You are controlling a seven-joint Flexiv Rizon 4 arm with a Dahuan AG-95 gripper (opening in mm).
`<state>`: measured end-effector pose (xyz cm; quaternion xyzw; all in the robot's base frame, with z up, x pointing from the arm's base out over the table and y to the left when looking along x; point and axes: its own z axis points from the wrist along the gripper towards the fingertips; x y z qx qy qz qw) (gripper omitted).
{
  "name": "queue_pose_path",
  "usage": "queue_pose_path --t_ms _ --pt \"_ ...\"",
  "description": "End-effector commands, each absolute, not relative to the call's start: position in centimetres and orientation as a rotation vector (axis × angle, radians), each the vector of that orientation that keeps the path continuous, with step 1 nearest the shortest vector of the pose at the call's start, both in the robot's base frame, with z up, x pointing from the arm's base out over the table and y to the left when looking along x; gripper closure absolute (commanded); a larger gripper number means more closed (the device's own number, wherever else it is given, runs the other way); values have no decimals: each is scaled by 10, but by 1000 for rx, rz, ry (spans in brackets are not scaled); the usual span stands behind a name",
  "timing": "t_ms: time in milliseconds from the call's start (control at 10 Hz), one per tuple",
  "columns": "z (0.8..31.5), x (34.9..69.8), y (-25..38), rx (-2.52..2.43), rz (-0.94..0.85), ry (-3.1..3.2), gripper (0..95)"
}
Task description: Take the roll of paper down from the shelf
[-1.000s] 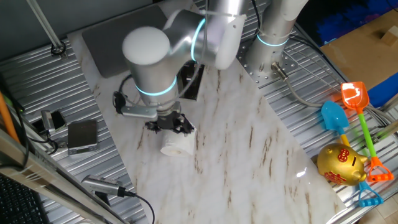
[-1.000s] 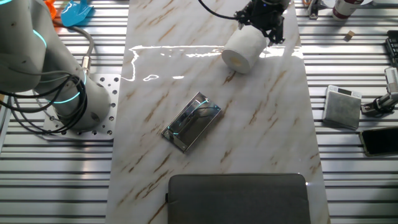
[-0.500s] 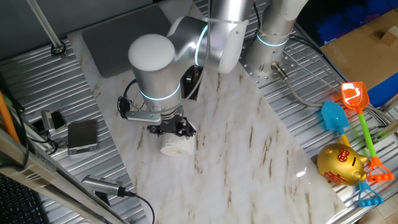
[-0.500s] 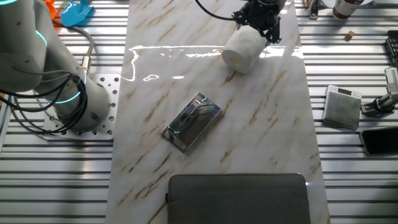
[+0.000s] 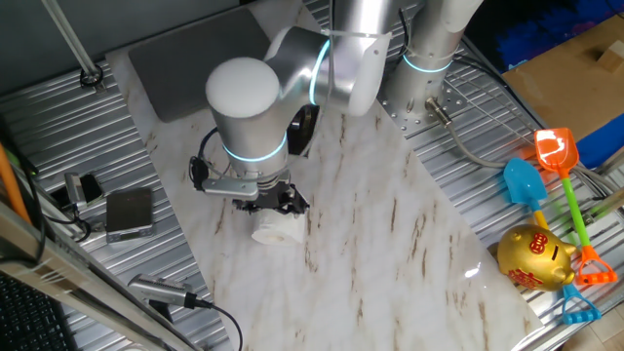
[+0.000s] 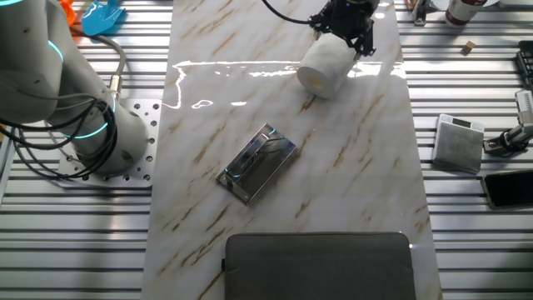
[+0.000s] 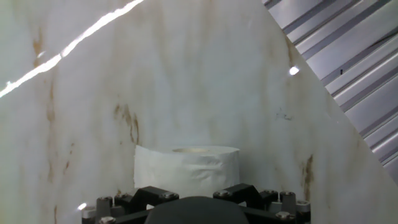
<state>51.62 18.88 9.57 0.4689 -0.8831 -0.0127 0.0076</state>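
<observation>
Beside the shelf [image 6: 257, 162], the roll of paper [image 6: 324, 67] lay on the table [image 6: 350, 158]; the end effector [image 6: 345, 23] had stayed at about the same height, its grip fully open, suggesting release.

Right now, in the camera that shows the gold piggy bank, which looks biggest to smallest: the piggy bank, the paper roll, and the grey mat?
1. The grey mat, by far the largest.
2. The gold piggy bank.
3. The roll of paper, though the gripper hides part of it, so this is unsure against the piggy bank.
</observation>
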Motion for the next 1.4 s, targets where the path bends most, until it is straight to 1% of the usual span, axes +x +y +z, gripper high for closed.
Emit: queue_pose_path --t_ms 100,1100,1400 --pt "96 516 188 1403 -67 -2805 0" --pt "94 516 188 1474 -67 -2759 0" --pt "85 518 185 1458 -77 -2784 0"
